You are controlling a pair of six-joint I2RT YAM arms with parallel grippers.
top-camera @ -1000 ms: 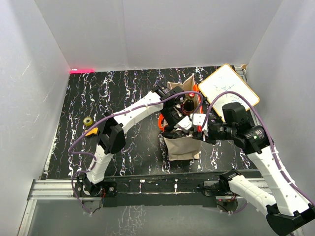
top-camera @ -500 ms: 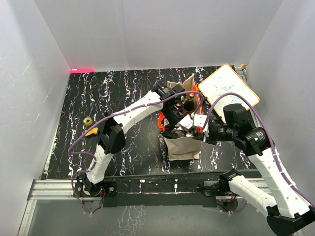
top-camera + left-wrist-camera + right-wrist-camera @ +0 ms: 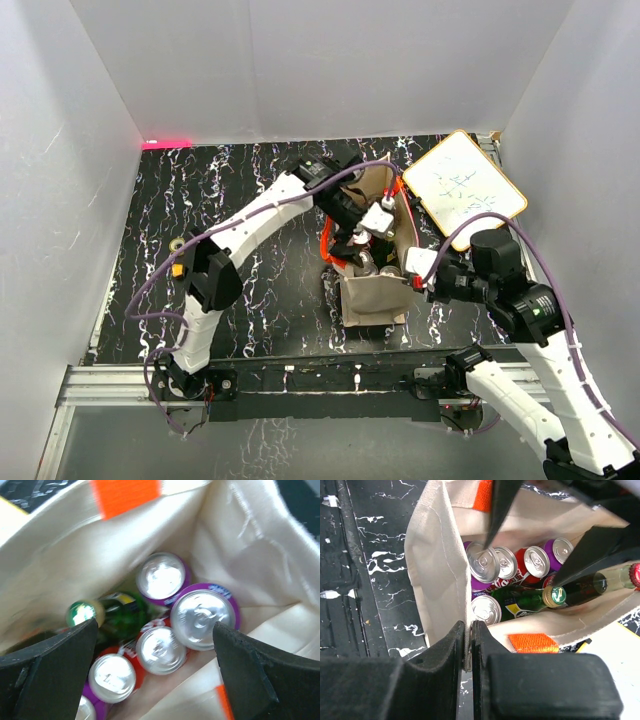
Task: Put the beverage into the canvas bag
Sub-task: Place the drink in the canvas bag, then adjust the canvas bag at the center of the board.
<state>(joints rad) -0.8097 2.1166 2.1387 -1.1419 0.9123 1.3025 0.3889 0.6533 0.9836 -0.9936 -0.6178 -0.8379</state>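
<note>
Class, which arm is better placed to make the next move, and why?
Left: the left gripper hangs open and empty over the canvas bag; the right gripper pinches the bag's rim.

The canvas bag gapes open — cans and a green bottle crowd its floor.

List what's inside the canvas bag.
The canvas bag holds upright cans, purple and red, with a green bottle and a red-capped bottle standing among them. Whatever lies beneath them is hidden.
</note>
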